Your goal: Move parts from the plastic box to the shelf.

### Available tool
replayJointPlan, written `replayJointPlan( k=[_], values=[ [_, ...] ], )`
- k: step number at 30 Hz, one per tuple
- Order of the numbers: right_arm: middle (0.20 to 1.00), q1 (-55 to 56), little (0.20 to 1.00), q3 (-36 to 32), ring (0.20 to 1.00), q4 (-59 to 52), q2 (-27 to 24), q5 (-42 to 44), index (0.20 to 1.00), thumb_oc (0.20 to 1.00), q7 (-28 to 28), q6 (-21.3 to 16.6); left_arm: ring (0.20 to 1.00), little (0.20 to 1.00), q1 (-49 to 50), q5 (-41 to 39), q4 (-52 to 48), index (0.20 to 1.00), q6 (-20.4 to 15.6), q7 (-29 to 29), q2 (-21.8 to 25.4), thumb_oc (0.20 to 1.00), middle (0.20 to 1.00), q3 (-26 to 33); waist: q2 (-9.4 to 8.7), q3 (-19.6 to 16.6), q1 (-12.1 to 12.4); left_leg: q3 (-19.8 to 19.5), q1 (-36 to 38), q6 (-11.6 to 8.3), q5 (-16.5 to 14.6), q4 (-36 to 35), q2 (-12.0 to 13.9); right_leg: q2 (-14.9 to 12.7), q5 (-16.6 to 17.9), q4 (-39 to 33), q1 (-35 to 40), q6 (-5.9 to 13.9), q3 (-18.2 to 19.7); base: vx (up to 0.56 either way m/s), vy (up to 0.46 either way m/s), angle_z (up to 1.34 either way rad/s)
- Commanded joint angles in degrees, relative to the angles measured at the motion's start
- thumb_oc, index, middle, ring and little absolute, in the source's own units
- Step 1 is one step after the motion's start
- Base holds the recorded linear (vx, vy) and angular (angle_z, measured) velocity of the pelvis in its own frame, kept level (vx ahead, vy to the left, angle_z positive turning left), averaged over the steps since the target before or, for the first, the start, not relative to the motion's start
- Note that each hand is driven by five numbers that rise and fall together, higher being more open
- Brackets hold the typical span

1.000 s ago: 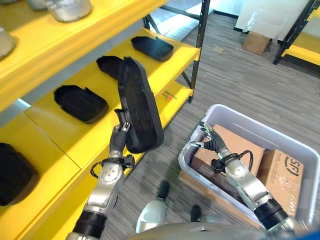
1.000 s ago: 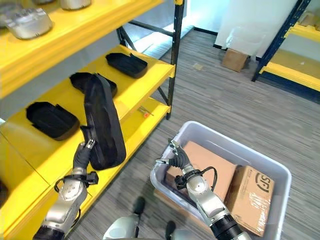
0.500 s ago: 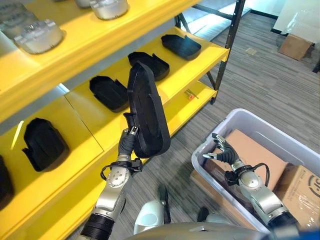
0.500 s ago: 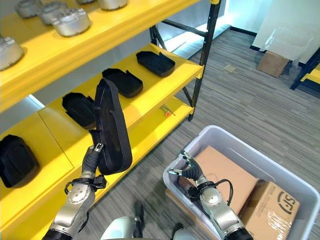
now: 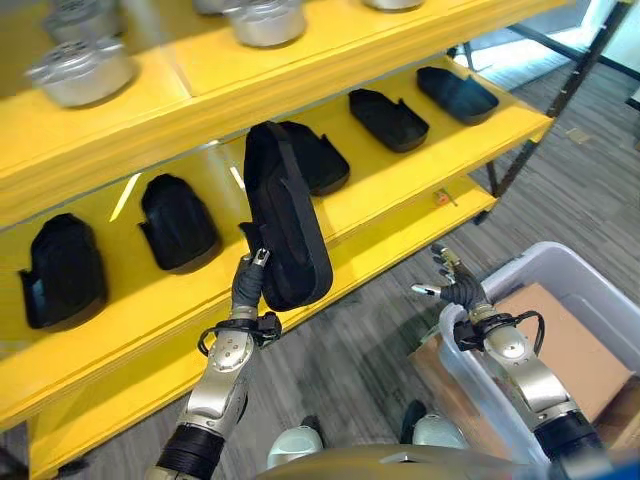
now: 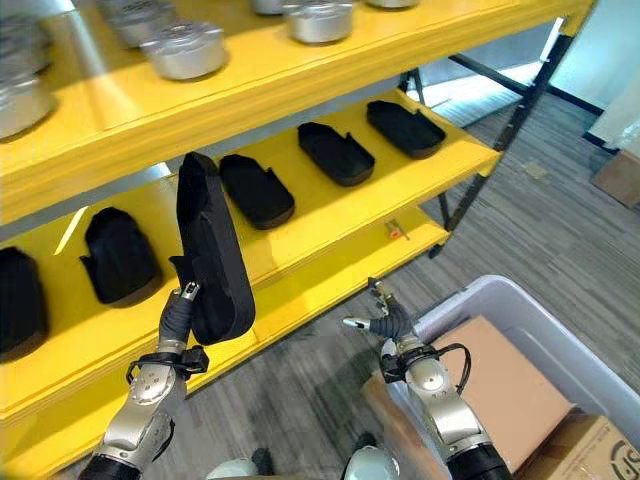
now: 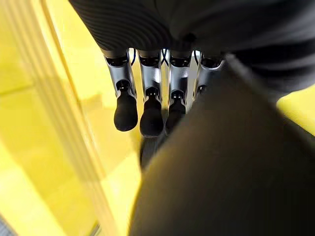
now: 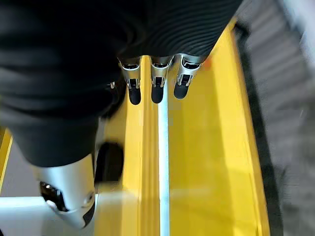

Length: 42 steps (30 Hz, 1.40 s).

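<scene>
Left eye view shows you the left hand (image 5: 247, 290) with fingers curled around the long black part (image 5: 283, 228), holding it upright before the yellow shelf (image 5: 400, 185). Your right hand (image 5: 455, 292) hovers, fingers loosely spread and holding nothing, over the plastic box (image 5: 560, 275) rim.

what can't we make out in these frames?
- Left hand: thumb and grip contact hidden behind the black part in the eye views; the part covers them in the left wrist view.
- Plastic box: cut off by the frame edge, contents partly unseen.
- Small orange item on the shelf: too small to identify.
</scene>
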Motion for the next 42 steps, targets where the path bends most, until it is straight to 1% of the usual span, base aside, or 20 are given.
replayJointPlan(
  k=[1, 5, 6, 8, 12, 17, 21, 22, 23, 25, 27, 28, 29, 31, 32, 33, 34, 35, 37, 42],
  values=[
    [1.000, -0.78, 1.000, 1.30, 1.000, -3.26, -0.14, 0.84, 1.000, 1.000, -0.75, -2.09, 0.200, 0.200, -1.47, 3.00, -4.13, 0.200, -3.50, -1.09, 2.38, 0.200, 0.200, 2.15, -0.15, -2.25, -0.36, 0.97, 0.98, -1.98, 0.09, 0.44, 2.11, 3.50, -0.88, -3.40, 5.16, 1.84, -0.28, -0.10, 0.341, 0.40],
    [1.000, -0.65, 1.000, 1.86, 1.000, -3.24, 1.10, 2.98, 1.000, 1.000, -0.52, -1.55, 0.200, 0.200, -0.74, 3.70, -5.17, 0.200, -2.92, -3.62, 3.95, 0.200, 0.200, 2.30, 0.08, -1.69, 0.96, 0.05, 1.82, -1.86, 2.16, -3.37, 2.19, 2.10, 1.00, -4.09, 5.47, 3.88, -0.95, -0.11, 0.295, 0.37],
    [1.000, -0.72, 1.000, 1.87, 1.000, -3.26, 1.47, 2.61, 1.000, 1.000, -0.06, -1.44, 0.200, 0.200, -0.44, 3.81, -5.84, 0.200, -2.05, -4.31, 4.36, 0.200, 0.200, 2.70, 0.05, -1.43, 1.58, 0.01, 2.07, -1.82, 2.36, -4.21, 1.97, 1.35, 1.97, -4.59, 5.41, 4.81, -1.75, -0.14, 0.321, 0.21],
    [1.000, -0.81, 1.000, 2.11, 1.000, -3.28, 1.74, 2.51, 1.000, 1.000, 0.40, -1.52, 0.200, 0.200, -0.19, 4.03, -6.12, 0.200, -1.62, -4.68, 4.52, 0.200, 0.200, 2.91, -0.02, -1.33, 2.13, -0.15, 2.03, -1.70, 2.20, -4.42, 1.68, 0.83, 2.74, -5.16, 5.56, 5.46, -2.44, -0.08, 0.211, 0.08],
    [1.000, -1.17, 1.000, 3.26, 1.000, -3.94, 2.50, 0.96, 1.000, 1.000, 0.31, -1.43, 0.200, 0.200, 0.68, 4.06, -6.61, 0.200, -1.58, -5.87, 4.82, 0.200, 0.200, 3.66, -0.16, -1.23, 4.15, -0.27, 1.55, -0.87, 1.33, -4.79, 0.31, -1.24, 5.45, -6.33, 5.03, 6.86, -4.81, -0.09, 0.211, 0.16],
    [1.000, -1.80, 1.000, 4.02, 1.000, -3.98, 2.64, -0.75, 1.000, 1.000, -0.27, -1.15, 0.200, 0.200, 1.19, 4.19, -7.21, 0.200, -1.52, -6.40, 4.92, 0.200, 0.200, 4.25, -0.48, -1.28, 5.82, 0.40, 0.79, 0.33, 0.53, -4.83, -1.69, -3.33, 8.80, -7.83, 5.09, 8.23, -7.29, -0.09, 0.241, 0.08],
    [1.000, -1.77, 1.000, 3.75, 1.000, -4.67, 2.63, -0.99, 1.000, 1.000, -2.03, -0.86, 0.200, 0.200, 1.16, 4.86, -7.13, 0.200, -1.33, -7.56, 5.34, 0.200, 0.200, 4.29, -0.98, -0.96, 6.56, 0.23, 0.70, 1.83, -0.63, -4.83, -4.00, -5.35, 12.52, -6.20, 3.80, 9.74, -8.54, -0.06, 0.208, 0.07],
    [1.000, -1.79, 1.000, 3.63, 1.000, -4.66, 2.71, -0.95, 1.000, 1.000, -2.16, -0.63, 0.200, 0.200, 1.29, 5.11, -7.12, 0.200, -1.30, -7.76, 5.33, 0.200, 0.200, 4.34, -1.01, -0.90, 6.77, 0.49, 0.89, 2.08, -0.90, -4.83, -4.37, -5.88, 13.46, -5.73, 3.50, 9.92, -9.23, -0.04, 0.188, 0.11],
    [1.000, -1.77, 1.000, 3.43, 1.000, -4.35, 3.09, -1.30, 1.000, 1.000, -2.02, -0.67, 0.200, 0.200, 1.76, 5.67, -7.18, 0.200, -1.53, -8.03, 5.24, 0.200, 0.200, 4.60, -0.95, -0.76, 7.26, 1.35, 1.30, 2.45, -1.47, -4.83, -4.73, -7.20, 15.09, -4.19, 2.93, 10.23, -11.32, -0.03, 0.165, 0.10],
    [1.000, -1.61, 1.000, 3.09, 1.000, -3.63, 3.56, -1.68, 1.000, 1.000, -1.75, -1.14, 0.200, 0.200, 2.07, 5.81, -6.99, 0.200, -1.61, -8.53, 5.23, 0.200, 0.200, 4.83, -0.76, -0.69, 7.48, 1.29, 1.46, 3.06, -1.92, -4.83, -5.23, -7.58, 14.90, -2.05, 2.43, 10.19, -11.81, -0.01, 0.150, -0.03],
    [1.000, -0.76, 1.000, 2.46, 1.000, -3.79, 3.27, -1.21, 1.000, 1.000, -1.76, -1.48, 0.200, 0.200, 1.60, 5.49, -6.48, 0.200, -1.26, -9.15, 5.65, 0.200, 0.200, 4.73, -0.54, -0.80, 6.18, -1.08, 1.27, 3.98, -1.95, -4.83, -5.91, -4.68, 11.16, 1.00, 1.17, 9.35, -7.29, 0.04, 0.077, -0.07],
    [1.000, -0.37, 1.000, 2.22, 1.000, -4.41, 2.93, -0.99, 1.000, 1.000, -1.90, -1.30, 0.200, 0.200, 1.25, 5.42, -6.32, 0.200, -0.93, -9.33, 5.78, 0.200, 0.200, 4.39, -0.56, -0.80, 5.41, -2.17, 1.15, 4.23, -1.75, -4.83, -5.98, -2.22, 8.65, 2.29, 0.46, 8.39, -4.76, 0.05, 0.008, 0.21],
    [1.000, 0.14, 1.000, 1.82, 1.000, -4.89, 2.59, -1.29, 1.000, 1.000, -1.48, -1.38, 0.200, 0.200, 1.43, 5.33, -6.54, 0.200, -0.51, -9.41, 5.80, 0.200, 0.200, 4.39, -0.66, -0.84, 5.06, -2.47, 1.04, 4.28, -1.51, -4.83, -5.90, -0.03, 6.25, 3.71, 0.19, 7.45, -3.71, 0.05, -0.007, 0.59],
    [1.000, 0.38, 1.000, 1.58, 1.000, -5.62, 1.95, -1.94, 1.000, 1.000, -0.48, -1.18, 0.200, 0.200, 1.93, 5.11, -6.86, 0.200, -0.31, -9.06, 5.55, 0.200, 0.200, 4.07, -1.06, -0.84, 4.60, -3.00, 0.97, 4.25, -1.48, -4.83, -6.27, 3.13, 3.79, 4.27, -0.08, 6.73, -2.72, 0.06, -0.051, 0.76],
    [1.000, 1.21, 1.000, 1.44, 1.000, -6.37, 0.80, -1.72, 1.000, 1.000, -0.57, -1.31, 0.200, 0.200, 2.51, 5.56, -7.24, 0.200, -0.33, -8.62, 5.22, 0.200, 0.200, 2.60, -2.03, -0.31, 2.55, -6.40, 0.43, 4.31, -0.29, -4.83, -7.91, 9.52, 3.84, 0.50, -1.45, 4.24, 3.58, 0.11, -0.130, 0.50],
    [1.000, 1.75, 1.000, 1.35, 1.000, -6.48, 0.53, -1.41, 1.000, 1.000, -1.18, -1.54, 0.200, 0.200, 2.43, 5.52, -7.15, 0.200, -0.37, -8.64, 5.24, 0.200, 0.200, 1.88, -2.01, -0.17, 1.37, -8.89, 0.34, 4.47, -0.18, -4.83, -8.55, 10.97, 3.88, -0.88, -2.13, 3.71, 7.95, 0.13, -0.158, 0.65],
    [1.000, 2.18, 1.000, 0.98, 1.000, -6.41, 0.30, -1.22, 1.000, 1.000, -1.41, -1.90, 0.200, 0.200, 2.19, 5.70, -6.93, 0.200, -0.37, -8.61, 5.11, 0.200, 0.200, 1.32, -2.03, -0.23, 0.61, -10.28, -0.11, 4.55, 0.15, -4.83, -8.91, 11.80, 3.36, -1.65, -2.18, 3.17, 10.41, 0.11, -0.109, 0.98],
    [1.000, 2.08, 1.000, 0.51, 1.000, -5.98, 0.22, -1.01, 1.000, 1.000, -1.09, -2.15, 0.200, 0.200, 2.14, 5.82, -6.34, 0.200, -0.65, -8.69, 4.80, 0.200, 0.200, 1.13, -2.21, -0.34, 0.37, -10.79, -0.38, 4.53, 0.35, -4.83, -9.21, 12.12, 3.89, -2.27, -2.10, 3.25, 11.49, 0.10, -0.121, 1.33],
    [1.000, 1.65, 1.000, 0.40, 1.000, -4.93, 0.07, -0.64, 1.000, 1.000, -0.78, -3.02, 0.200, 0.200, 2.19, 6.23, -5.81, 0.200, -1.24, -8.76, 4.43, 0.200, 0.200, 0.76, -2.27, -0.58, 0.54, -11.15, -0.73, 4.24, 0.83, -4.83, -9.10, 12.25, 4.44, -3.57, -1.58, 3.33, 12.30, 0.09, -0.158, 0.85],
    [1.000, 1.67, 1.000, 0.20, 1.000, -3.28, -0.14, -0.96, 1.000, 1.000, 0.45, -5.34, 0.200, 0.200, 2.73, 7.33, -5.87, 0.200, -1.25, -8.88, 4.28, 0.200, 0.200, 0.80, -1.75, -1.39, 0.60, -10.46, -0.38, 3.68, 1.22, -4.70, -8.83, 12.34, 3.17, -7.30, 1.62, 2.49, 12.88, 0.10, -0.119, 0.04]
  ],
)
